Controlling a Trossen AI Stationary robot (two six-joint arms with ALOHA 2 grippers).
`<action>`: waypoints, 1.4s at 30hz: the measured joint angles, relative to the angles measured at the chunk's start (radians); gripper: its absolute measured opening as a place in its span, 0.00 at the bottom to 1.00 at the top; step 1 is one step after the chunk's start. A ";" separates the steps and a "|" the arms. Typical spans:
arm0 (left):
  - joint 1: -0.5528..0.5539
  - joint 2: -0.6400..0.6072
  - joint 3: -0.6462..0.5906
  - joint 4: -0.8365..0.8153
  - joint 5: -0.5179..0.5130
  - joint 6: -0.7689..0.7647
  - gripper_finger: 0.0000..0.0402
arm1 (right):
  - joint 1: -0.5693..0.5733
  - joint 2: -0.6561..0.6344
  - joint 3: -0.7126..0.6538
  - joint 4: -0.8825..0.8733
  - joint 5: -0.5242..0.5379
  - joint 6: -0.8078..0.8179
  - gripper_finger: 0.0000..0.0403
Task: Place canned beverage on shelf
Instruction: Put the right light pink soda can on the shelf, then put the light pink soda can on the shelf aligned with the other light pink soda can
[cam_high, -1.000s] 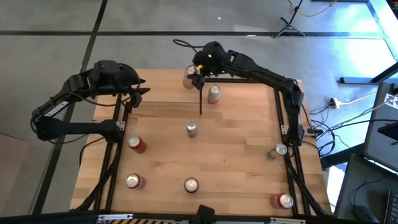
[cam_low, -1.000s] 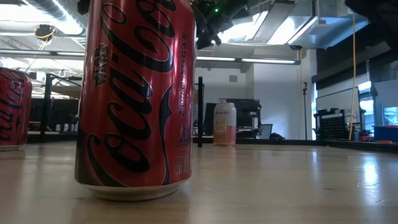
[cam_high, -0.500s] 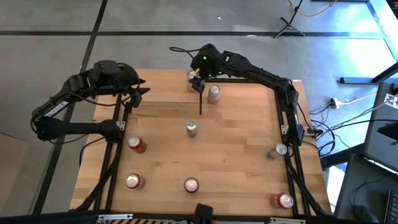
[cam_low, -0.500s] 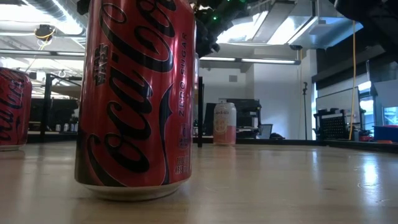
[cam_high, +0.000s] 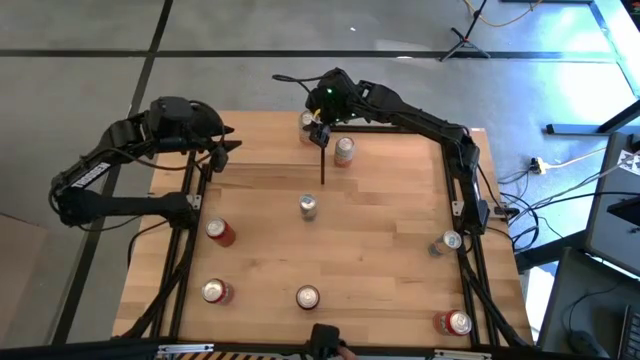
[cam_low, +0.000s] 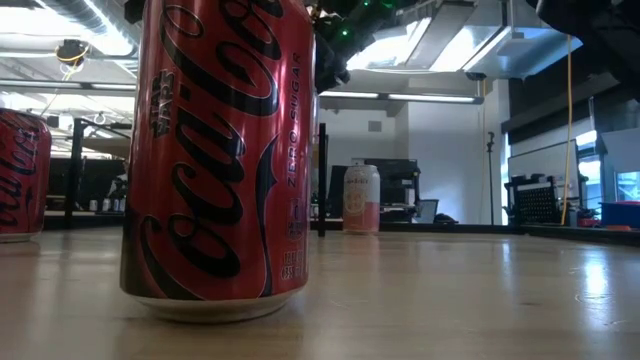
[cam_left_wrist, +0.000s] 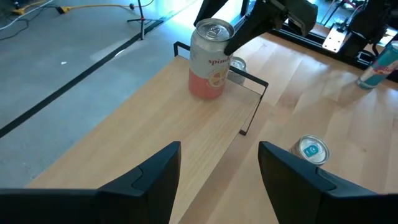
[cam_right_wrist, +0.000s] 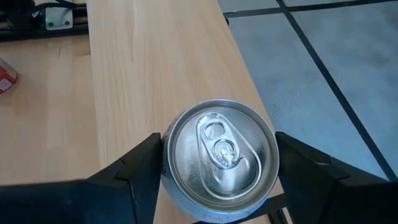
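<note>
The pink can (cam_right_wrist: 219, 158) stands upright on the shelf (cam_right_wrist: 152, 81), near its far end, right between the fingers (cam_right_wrist: 134, 171) of the right gripper (cam_high: 316, 128). The fingers flank the can on both sides (whether they press it or only stand beside it cannot be told). Bare board runs along the shelf past the can; its long edge lies close beside the can. The left gripper (cam_left_wrist: 217, 168) hovers over the shelf's other end, fingers apart, holding nothing.
</note>
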 joint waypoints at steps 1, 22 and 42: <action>0.000 0.000 0.000 0.000 0.000 0.000 0.52 | -0.001 0.000 0.000 -0.002 -0.004 -0.001 0.62; 0.000 0.000 0.000 0.000 0.005 0.002 0.52 | -0.005 -0.030 -0.002 0.050 0.006 0.003 0.85; 0.000 0.000 0.000 -0.001 -0.001 0.008 0.52 | -0.057 -0.230 -0.064 -0.215 -0.052 0.005 0.85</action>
